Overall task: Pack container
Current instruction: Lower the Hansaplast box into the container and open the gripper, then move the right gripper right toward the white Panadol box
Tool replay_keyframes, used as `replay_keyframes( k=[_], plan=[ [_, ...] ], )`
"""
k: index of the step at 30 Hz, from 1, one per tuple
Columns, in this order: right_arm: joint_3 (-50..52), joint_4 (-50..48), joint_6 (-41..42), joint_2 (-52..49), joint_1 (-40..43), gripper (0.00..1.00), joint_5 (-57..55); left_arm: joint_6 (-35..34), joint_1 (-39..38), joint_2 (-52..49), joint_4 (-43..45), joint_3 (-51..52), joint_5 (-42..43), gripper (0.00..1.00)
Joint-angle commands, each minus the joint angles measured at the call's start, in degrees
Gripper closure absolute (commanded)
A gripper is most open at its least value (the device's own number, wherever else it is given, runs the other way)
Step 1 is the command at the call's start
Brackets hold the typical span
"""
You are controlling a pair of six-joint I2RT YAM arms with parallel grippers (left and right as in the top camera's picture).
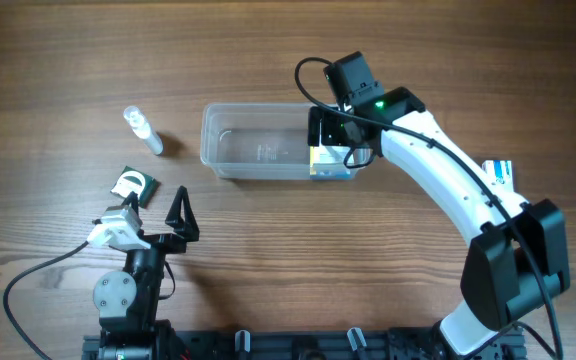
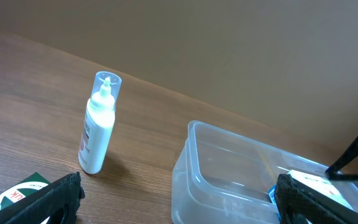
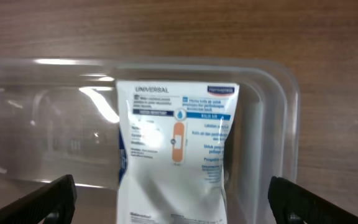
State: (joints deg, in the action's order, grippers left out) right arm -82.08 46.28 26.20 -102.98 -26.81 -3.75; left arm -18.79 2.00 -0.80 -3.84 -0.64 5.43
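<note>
Holds nothing in the right gripper (image 3: 179,202), wide above the plaster box (image 3: 176,137) lying in the container (image 3: 278,81) — there for packing, apparently — nor in the wide left gripper (image 2: 179,205).

Clear container (image 1: 253,145); white box (image 3: 176,155) w/ blue trim (orange strip).

Robot lab bench indicated: wood-grain table (image 1: 58,50) fitted with black mounting rail (image 1: 288,345); left arm (image 1: 128,285) and right arm (image 1: 448,180) mounted there; cable (image 1: 43,262) trailed across; plain beige wall (image 2: 241,43) seen behind.
</note>
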Motion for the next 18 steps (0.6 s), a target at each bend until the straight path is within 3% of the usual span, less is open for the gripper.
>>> replay_keyframes(
  k=[1,9,18],
  plan=[
    [-6.08,2.54,-2.43,-0.11,0.00,0.00,0.79,0.48,0.42,0.09,-0.24,0.33,-0.74,0.00],
    [-13.35,9.18,-11.37,2.47,1.53,0.00,0.55,0.48,0.42,0.09,-0.24,0.33,-0.74,0.00],
    [-13.35,13.92,-10.97,5.62,11.19,0.00,-0.24,0.48,0.42,0.04,-0.24,0.33,-0.74,0.00]
  ],
)
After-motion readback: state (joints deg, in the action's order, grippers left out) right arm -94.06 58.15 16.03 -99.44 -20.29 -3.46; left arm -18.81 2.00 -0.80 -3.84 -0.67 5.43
